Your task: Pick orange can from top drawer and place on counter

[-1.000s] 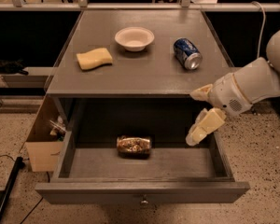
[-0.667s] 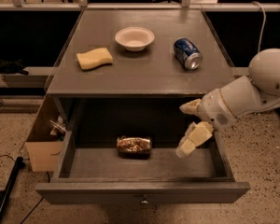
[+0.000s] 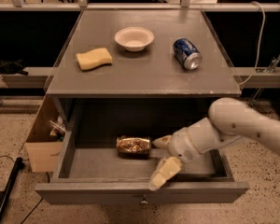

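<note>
Orange can [image 3: 133,145] lay sideways in the open top drawer [image 3: 84,192], ungrasped, the pincer [image 3: 159,157] spread open inside that drawer just beside it, so grasp, lift and desk [image 3: 144,73] placement were not yet done.

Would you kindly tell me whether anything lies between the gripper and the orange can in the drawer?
Nothing visible does. The gripper is inside the top drawer, open, just to the picture's right of the orange can, which lies on its side; only bare drawer floor shows between them.
</note>
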### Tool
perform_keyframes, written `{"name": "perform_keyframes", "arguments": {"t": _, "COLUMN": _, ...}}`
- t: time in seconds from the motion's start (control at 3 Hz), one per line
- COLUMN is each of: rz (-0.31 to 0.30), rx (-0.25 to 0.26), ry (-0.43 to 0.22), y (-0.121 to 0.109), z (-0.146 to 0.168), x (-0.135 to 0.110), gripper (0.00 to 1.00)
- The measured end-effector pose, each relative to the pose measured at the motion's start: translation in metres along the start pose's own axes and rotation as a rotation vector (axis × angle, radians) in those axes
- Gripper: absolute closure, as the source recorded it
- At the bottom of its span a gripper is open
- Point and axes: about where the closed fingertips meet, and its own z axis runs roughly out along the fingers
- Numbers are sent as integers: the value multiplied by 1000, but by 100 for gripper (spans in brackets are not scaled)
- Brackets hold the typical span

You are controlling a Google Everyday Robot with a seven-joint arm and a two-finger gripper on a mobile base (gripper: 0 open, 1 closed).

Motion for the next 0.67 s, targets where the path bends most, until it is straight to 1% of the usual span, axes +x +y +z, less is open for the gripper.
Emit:
{"name": "perform_keyframes", "arguments": {"t": 0.33, "rz": -13, "rx": -16, "ry": -16, "y": -11, "z": 60, "x": -13, "gripper": 0}}
{"name": "perform_keyframes", "arguments": {"t": 0.67, "rz": -13, "rx": -16, "ry": -16, "y": -11, "z": 60, "x": -13, "gripper": 0}}
